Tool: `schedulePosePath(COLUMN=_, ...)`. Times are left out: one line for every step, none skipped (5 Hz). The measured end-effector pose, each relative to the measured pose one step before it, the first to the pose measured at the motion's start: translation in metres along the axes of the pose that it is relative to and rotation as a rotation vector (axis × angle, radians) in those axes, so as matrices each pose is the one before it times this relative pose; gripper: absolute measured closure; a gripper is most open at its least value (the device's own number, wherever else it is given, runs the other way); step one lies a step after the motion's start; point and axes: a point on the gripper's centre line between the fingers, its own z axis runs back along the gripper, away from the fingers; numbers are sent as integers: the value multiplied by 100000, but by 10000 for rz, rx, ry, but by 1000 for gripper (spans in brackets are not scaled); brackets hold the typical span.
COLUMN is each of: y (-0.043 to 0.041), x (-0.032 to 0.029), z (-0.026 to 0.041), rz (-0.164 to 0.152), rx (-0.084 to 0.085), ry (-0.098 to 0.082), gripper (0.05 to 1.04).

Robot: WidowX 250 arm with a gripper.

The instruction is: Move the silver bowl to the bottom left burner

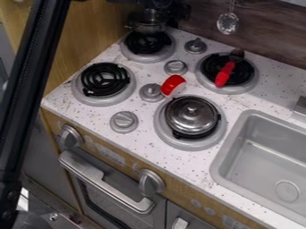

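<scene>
1. Grey sink (222, 165), drain (287, 191) in its floor.
2. Silver lid (192, 117) on the near right burner (174, 139), no pot under it.
3. Silver bowl (148, 19) by the far left burner (133, 54), beside my pincer (160, 5); whether I'm open or closed, I can't tell.

Grey sink (263, 154) at right, red utensil (224, 75), possibly a spatula, on the top right burner (244, 77)

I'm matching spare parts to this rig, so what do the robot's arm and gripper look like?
The arm is black, with a long, straight, slender section and a fine textured line running lengthwise. Its lower end meets a bulkier dark joint. The gripper, at the top edge, also looks black; it is too dark there to make out any markings.
</scene>
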Motion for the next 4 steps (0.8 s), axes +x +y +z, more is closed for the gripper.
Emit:
schedulePosePath(y=-85, x=-1358, z=-1124, rz=-43, rx=80, ry=358, gripper=85)
schedulePosePath(y=-61, x=-655, z=-429, rz=82, rx=0, ry=357, gripper=85)
schedulePosePath(y=-19, x=-613, z=-40, rz=-14, rx=-45, ry=340, gripper=85)
schedulePosePath(y=-250, x=-1276, z=-476, rz=-195, rx=-51, ry=671, gripper=86)
